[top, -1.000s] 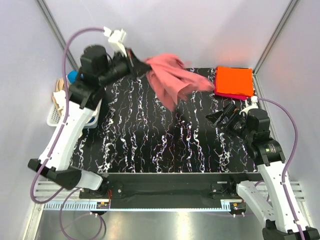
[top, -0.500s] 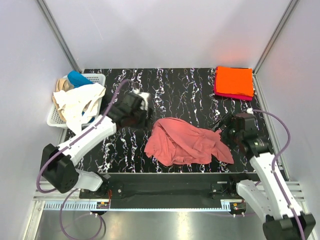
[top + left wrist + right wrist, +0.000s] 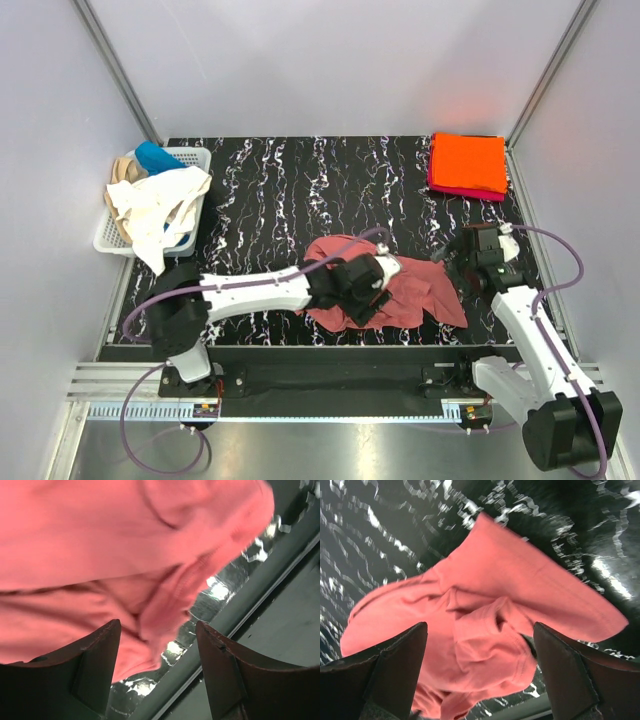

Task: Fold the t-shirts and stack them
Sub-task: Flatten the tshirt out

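Note:
A dusty salmon-pink t-shirt (image 3: 415, 290) lies crumpled near the table's front edge. My left gripper (image 3: 368, 298) hovers over its left part, open, with nothing between the fingers (image 3: 95, 660); the pink t-shirt's hem (image 3: 165, 605) and the table's front edge show below it. My right gripper (image 3: 452, 264) stands open at the shirt's right side, looking down on a bunched fold of the t-shirt (image 3: 490, 640). At the back right, an orange t-shirt (image 3: 468, 160) lies folded on a magenta t-shirt (image 3: 462, 188). Cream-white (image 3: 160, 205), tan (image 3: 122, 172) and blue (image 3: 155, 156) t-shirts fill the basket.
A white lattice basket (image 3: 108, 240) stands at the table's left edge, with the cream-white shirt hanging over its front rim. The black marbled table (image 3: 300, 190) ends in a metal rail (image 3: 330, 352) just in front of the pink shirt. Walls close in on the sides.
The left gripper held the pink shirt up at the back, let go of it, and the shirt landed at the front. The left arm then swung over it; the right gripper shifted slightly.

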Robot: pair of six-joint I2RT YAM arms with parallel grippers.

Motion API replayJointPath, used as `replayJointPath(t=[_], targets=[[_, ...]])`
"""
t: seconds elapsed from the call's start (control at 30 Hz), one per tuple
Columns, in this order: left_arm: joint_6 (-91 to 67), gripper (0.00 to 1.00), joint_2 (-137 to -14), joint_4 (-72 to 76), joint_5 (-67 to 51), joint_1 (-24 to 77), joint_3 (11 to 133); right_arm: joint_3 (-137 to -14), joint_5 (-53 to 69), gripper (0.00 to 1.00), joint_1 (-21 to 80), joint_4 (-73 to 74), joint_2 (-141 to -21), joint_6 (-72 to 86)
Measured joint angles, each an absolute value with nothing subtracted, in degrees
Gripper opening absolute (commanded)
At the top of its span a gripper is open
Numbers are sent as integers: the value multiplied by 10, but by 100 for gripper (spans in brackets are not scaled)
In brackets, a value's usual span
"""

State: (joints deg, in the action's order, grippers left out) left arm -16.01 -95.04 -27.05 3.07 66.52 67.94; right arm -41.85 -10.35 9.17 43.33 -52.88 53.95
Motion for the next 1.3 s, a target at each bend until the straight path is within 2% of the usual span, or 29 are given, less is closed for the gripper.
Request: replayJointPath(t=[0.27,0.5,0.53,0.57,0.63,0.67,0.73,0.87,1.07,1.1,1.17,1.3], targets=[[-94,66,-1030,-246,72,730,732,-406,-100,94,-19,450,-493,551],[-88,64,-1032,-243,106,724,726,-409,-75,94,-26,453,-494,552],[-88,61,-1032,-244,113,724,722,-408,-74,94,-26,453,-494,555],[-89,44,-1032,-244,119,724,716,-407,-72,95,-26,453,-496,559],[-93,26,-1032,-246,133,724,703,-403,-67,94,-26,453,-504,564],[-95,10,-1032,-248,140,724,697,-401,-64,93,-26,453,-512,567],[-100,0,-1032,-260,154,721,688,-400,-62,92,-26,453,-526,569],[-137,0,-1026,-292,168,688,681,-400,-50,90,-26,453,-542,568],[-191,0,-950,-326,209,497,662,-401,-49,90,-26,451,-539,557],[-197,7,-938,-328,218,472,662,-401,-48,90,-26,451,-538,556],[-204,8,-914,-337,230,426,672,-401,-48,89,-26,449,-537,553],[-206,28,-911,-356,247,387,730,-401,-33,89,-26,448,-538,547]])
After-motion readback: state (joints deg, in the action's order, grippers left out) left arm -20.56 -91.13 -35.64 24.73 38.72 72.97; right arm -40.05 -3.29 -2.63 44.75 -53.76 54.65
